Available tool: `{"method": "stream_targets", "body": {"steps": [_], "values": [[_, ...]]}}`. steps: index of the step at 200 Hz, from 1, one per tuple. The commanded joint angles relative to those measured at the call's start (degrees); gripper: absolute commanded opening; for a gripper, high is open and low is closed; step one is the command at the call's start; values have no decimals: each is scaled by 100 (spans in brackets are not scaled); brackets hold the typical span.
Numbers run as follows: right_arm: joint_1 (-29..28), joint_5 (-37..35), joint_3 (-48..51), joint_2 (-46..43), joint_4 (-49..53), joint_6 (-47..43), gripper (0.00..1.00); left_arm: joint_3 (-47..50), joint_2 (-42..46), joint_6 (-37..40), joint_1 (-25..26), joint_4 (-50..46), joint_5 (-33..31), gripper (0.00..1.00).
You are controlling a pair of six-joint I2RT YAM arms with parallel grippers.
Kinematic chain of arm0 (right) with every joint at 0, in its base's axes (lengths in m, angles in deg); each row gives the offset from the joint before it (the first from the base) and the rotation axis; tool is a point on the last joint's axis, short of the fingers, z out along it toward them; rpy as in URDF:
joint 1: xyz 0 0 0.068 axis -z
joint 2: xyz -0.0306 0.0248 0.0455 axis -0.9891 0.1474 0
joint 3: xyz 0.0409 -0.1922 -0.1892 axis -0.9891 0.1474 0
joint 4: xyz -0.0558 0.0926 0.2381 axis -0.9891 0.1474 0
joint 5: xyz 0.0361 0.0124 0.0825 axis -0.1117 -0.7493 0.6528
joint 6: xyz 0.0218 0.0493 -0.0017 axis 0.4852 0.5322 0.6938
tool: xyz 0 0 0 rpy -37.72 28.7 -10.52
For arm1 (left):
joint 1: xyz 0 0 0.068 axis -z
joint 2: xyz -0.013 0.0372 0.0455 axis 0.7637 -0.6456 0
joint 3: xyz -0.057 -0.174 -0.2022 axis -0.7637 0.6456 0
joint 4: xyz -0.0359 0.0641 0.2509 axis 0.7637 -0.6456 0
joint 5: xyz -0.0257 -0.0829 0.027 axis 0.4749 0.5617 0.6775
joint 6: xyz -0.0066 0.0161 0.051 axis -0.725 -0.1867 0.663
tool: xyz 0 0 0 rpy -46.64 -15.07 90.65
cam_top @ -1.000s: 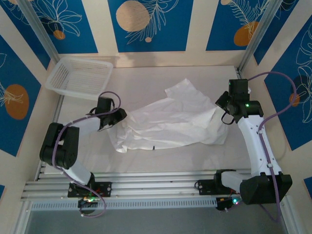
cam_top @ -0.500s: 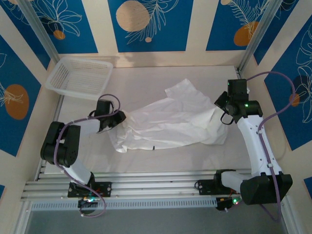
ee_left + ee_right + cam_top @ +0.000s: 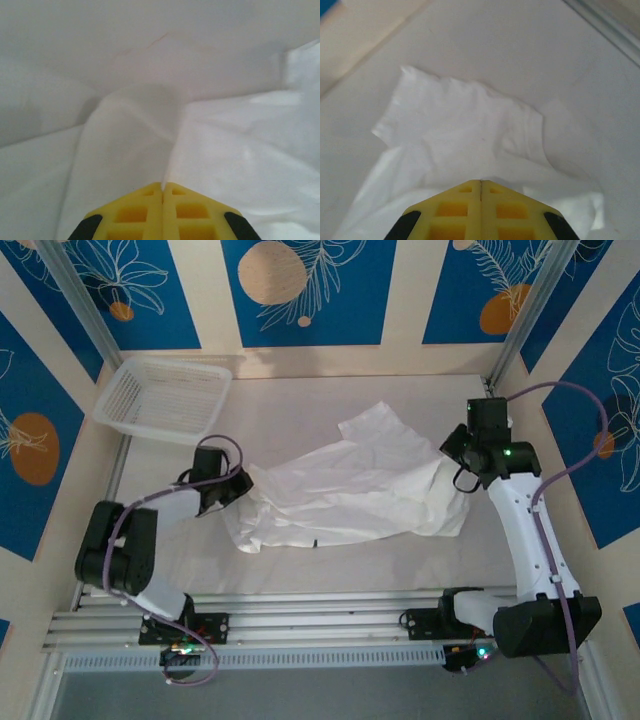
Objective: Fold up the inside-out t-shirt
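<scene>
Folding has not yet begun, by the look of it: the inside-out t-shirt lies crumpled and wrinkled in the middle of the surface, with no clean crease or squared edge anywhere. Flattening it and making all the folds remain.

The left pincer sits at the shirt's left edge. Its yellow fingers are pressed together, with a ridge of cloth running up into their tips, so it appears to pinch the fabric. The right pincer is at the right edge, also closed tight. It grips no cloth.

The shirt's long axis runs from near-left to far-right, with one flap pointing toward the far side. Which end is the neck is unclear.
</scene>
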Motion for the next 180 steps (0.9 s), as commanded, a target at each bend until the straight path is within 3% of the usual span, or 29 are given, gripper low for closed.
{"method": "stream_targets", "body": {"steps": [1,38,67,91,111,146,180], "values": [[-23,-86,-1373,79,39,-22,0,-1351,1185,471,-158,-1005,-293,0],[87,-630,-4455,516,225,-341,0,-3883,2265,1262,-184,-2883,-1466,0],[135,-951,-6148,692,123,-630,0,-4827,2892,1584,-187,-3624,-2635,0],[133,-572,-7143,738,32,-619,0,-5418,3165,1804,-185,-3623,-2294,0],[129,-163,-7421,721,-336,-538,0,-5899,3102,1807,-184,-3607,-2024,0],[108,-98,-7858,1203,-600,-667,0,-6558,2236,1824,-182,-3942,-2057,0],[128,-164,-8214,2036,-802,-971,0,-6346,1436,1775,-182,-3032,-1923,0]]}}
